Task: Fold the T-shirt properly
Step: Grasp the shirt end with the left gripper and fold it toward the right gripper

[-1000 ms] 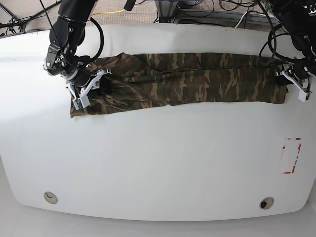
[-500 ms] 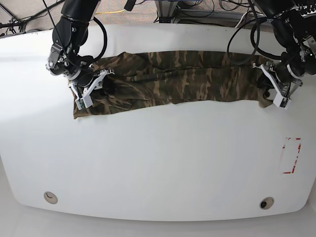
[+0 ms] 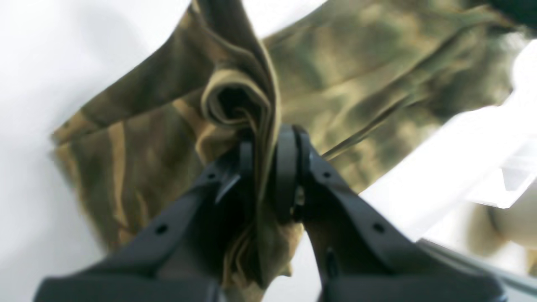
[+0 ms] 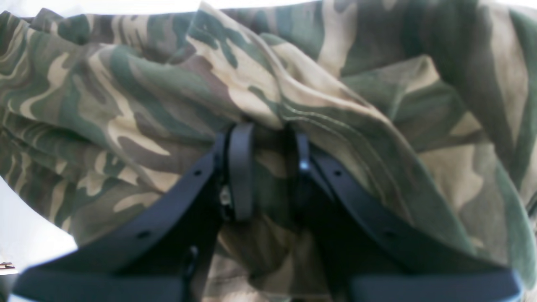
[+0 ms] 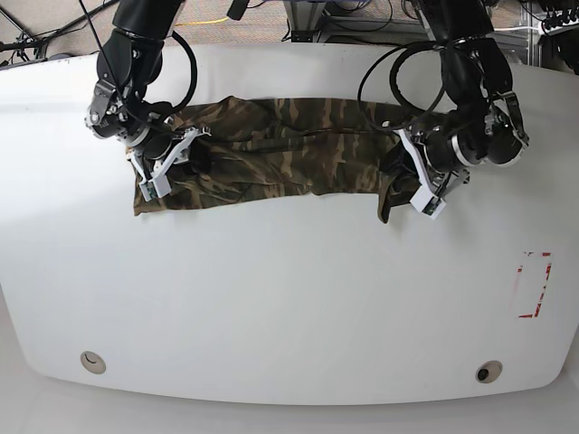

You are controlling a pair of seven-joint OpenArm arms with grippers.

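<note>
The camouflage T-shirt lies as a long folded band across the far half of the white table. At the band's left end in the base view, my right gripper is shut on the cloth. The right wrist view shows its black fingers with T-shirt fabric bunched between them. My left gripper is shut on the band's right end, which is raised and hangs in a dark fold. In the left wrist view its fingertips pinch a rolled fold of the T-shirt.
A red-and-white marking sits on the table at the right. Two round holes lie near the front edge. Cables and equipment crowd the space behind the far edge.
My left gripper has carried the shirt's right end leftward from the table's right side, so the band is shorter. The right gripper has barely moved.
</note>
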